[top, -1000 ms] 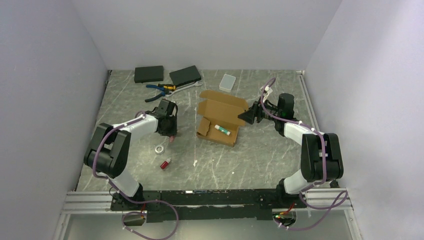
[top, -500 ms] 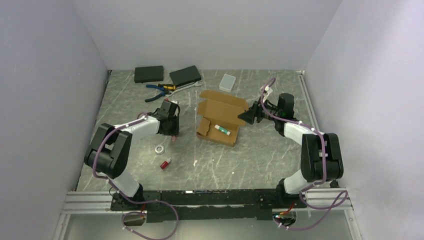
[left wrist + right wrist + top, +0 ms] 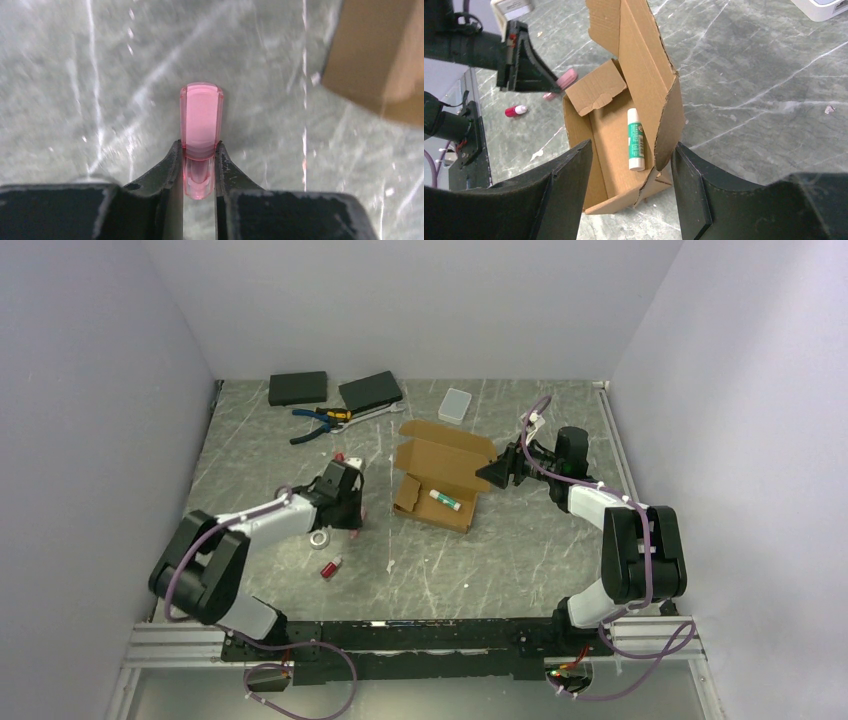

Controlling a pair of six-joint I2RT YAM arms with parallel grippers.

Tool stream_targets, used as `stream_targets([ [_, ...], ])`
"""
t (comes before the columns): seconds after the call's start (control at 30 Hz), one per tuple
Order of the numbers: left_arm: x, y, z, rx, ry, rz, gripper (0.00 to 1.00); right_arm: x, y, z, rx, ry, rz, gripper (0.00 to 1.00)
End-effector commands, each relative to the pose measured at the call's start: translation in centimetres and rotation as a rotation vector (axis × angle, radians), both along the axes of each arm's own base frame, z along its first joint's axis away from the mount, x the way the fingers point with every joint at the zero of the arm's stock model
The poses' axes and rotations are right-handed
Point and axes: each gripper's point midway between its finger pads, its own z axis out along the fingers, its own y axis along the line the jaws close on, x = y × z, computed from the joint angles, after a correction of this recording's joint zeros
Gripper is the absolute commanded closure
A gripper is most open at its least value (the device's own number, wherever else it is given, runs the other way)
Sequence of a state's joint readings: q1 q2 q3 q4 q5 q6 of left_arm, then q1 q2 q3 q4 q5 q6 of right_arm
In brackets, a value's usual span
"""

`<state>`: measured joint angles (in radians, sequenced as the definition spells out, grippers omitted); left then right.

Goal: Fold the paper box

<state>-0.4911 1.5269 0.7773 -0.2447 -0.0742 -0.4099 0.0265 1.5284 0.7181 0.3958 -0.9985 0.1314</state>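
The paper box (image 3: 440, 475) is brown cardboard, half formed, with its lid flap standing up; it also shows in the right wrist view (image 3: 604, 130) and at the upper right of the left wrist view (image 3: 375, 55). A green-and-white glue stick (image 3: 636, 140) lies inside it. My right gripper (image 3: 630, 147) is open at the box's right end, its right finger (image 3: 694, 190) close beside the raised side flap. Left of the box, my left gripper (image 3: 200, 155) is shut on a pink translucent tube (image 3: 201, 117) held above the table.
Two flat black boxes (image 3: 298, 388) (image 3: 370, 390), pliers (image 3: 320, 420) and a white plastic case (image 3: 455, 404) lie along the back. A metal ring (image 3: 319, 537) and a small red bottle (image 3: 330, 567) lie near the left arm. Walls close in on three sides.
The left gripper has closed on the pink tube, and the left arm has moved a little toward the bases. The right arm and the box have not moved.
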Motion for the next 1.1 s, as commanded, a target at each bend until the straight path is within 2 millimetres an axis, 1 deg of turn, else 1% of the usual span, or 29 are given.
stream_targets([
  [0.0, -1.5, -1.6, 2.4, -0.125, -0.066, -0.055, 1.0, 0.9, 0.0, 1.8, 0.011, -0.073, 0.021, 0.38],
  [0.13, -2.0, -2.6, 4.2, -0.224, -0.14, -0.098, 1.0, 0.8, 0.0, 1.8, 0.011, -0.073, 0.021, 0.38],
  [0.27, -2.0, -4.3, 6.0, -0.325, -0.215, -0.173, 1.0, 0.8, 0.0, 1.9, 0.013, -0.073, 0.021, 0.38],
  [0.37, -1.9, -6.1, 7.3, -0.369, -0.262, -0.277, 1.0, 0.8, 0.0, 1.9, 0.013, -0.074, 0.02, 0.38],
  [0.43, -2.0, -7.6, 8.0, -0.38, -0.282, -0.368, 1.0, 0.8, 0.0, 1.9, 0.014, -0.075, 0.022, 0.38],
  [0.57, -1.3, -10.5, 9.2, -0.344, -0.334, -0.507, 1.0, 0.8, 0.0, 1.9, 0.014, -0.075, 0.02, 0.38],
  [0.63, -0.9, -12.0, 9.4, -0.315, -0.349, -0.573, 1.0, 0.8, 0.0, 1.9, 0.014, -0.073, 0.021, 0.38],
  [0.67, -0.6, -12.8, 9.7, -0.302, -0.362, -0.601, 1.0, 0.8, -0.1, 1.9, 0.015, -0.074, 0.021, 0.38],
  [0.73, -0.2, -14.1, 9.6, -0.262, -0.374, -0.656, 1.0, 0.8, -0.1, 2.0, 0.016, -0.075, 0.021, 0.38],
  [0.83, 0.7, -15.5, 8.8, -0.185, -0.375, -0.72, 1.0, 0.8, -0.1, 1.9, 0.017, -0.072, 0.022, 0.38],
  [0.87, 0.9, -15.7, 8.2, -0.139, -0.37, -0.753, 0.99, 0.8, -0.1, 1.9, 0.017, -0.073, 0.023, 0.38],
  [0.97, 1.9, -16.5, 7.3, -0.049, -0.365, -0.807, 0.98, 0.8, -0.1, 2.0, 0.019, -0.074, 0.023, 0.38],
  [1.07, 2.8, -17.1, 6.2, 0.013, -0.349, -0.834, 0.92, 0.8, -0.2, 2.0, 0.019, -0.075, 0.022, 0.38],
])
